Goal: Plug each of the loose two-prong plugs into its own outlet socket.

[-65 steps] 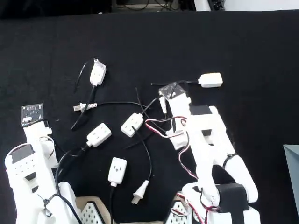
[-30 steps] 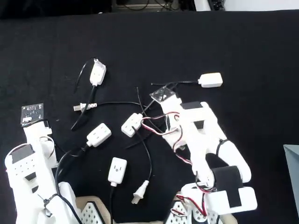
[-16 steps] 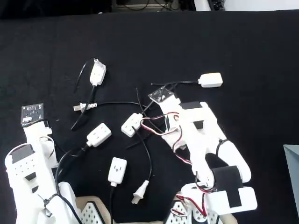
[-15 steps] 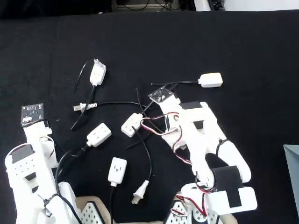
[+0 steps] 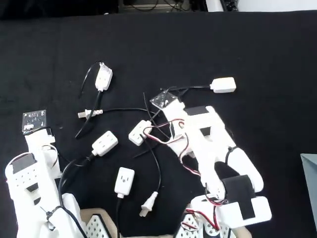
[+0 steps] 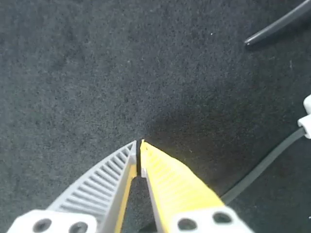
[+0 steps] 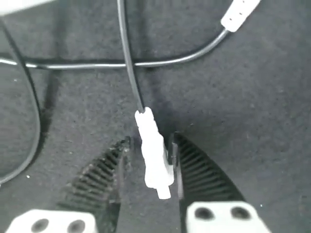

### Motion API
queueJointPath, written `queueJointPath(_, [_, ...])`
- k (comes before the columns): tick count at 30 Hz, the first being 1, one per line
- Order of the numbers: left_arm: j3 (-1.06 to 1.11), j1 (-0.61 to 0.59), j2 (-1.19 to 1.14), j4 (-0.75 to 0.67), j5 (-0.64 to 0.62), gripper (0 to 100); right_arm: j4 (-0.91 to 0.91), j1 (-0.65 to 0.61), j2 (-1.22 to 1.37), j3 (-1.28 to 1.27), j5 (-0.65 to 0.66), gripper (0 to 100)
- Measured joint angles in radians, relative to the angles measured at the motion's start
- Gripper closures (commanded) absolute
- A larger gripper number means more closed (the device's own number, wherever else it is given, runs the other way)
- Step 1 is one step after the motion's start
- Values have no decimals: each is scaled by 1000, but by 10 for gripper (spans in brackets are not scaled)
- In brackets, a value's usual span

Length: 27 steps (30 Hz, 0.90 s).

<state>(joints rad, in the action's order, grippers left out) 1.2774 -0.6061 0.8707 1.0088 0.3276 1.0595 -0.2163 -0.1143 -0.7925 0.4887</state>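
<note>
Right gripper (image 7: 149, 140) has its black ribbed fingers apart, straddling the small white two-prong plug (image 7: 155, 160) on its black cord. The plug leans on one finger with a gap on the other side, so it's not pinched yet imo. Looks like the pickup step. Next it needs to squeeze shut, then line the prongs up with the white rectangular outlet socket (image 5: 140, 132) nearby. Left gripper (image 6: 140, 145) is pinched together on nothing, over the black cloth table (image 5: 277, 59).

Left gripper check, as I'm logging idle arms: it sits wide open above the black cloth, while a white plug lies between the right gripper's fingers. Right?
No: the left gripper is shut, tips together, above the black cloth, as the left wrist view shows. The white plug does lie between the right gripper's fingers.
</note>
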Motion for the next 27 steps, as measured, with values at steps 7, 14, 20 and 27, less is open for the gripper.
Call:
queueJointPath(7, [0,0,0,0,0,970,0,2,0,-3,0,871])
queueJointPath(14, [0,0,0,0,0,970,0,12,0,-6,0,871])
queueJointPath(20, [12,0,0,0,0,970,46,20,0,-6,0,871])
queueJointPath(27, [12,0,0,0,0,970,51,20,0,-8,0,874])
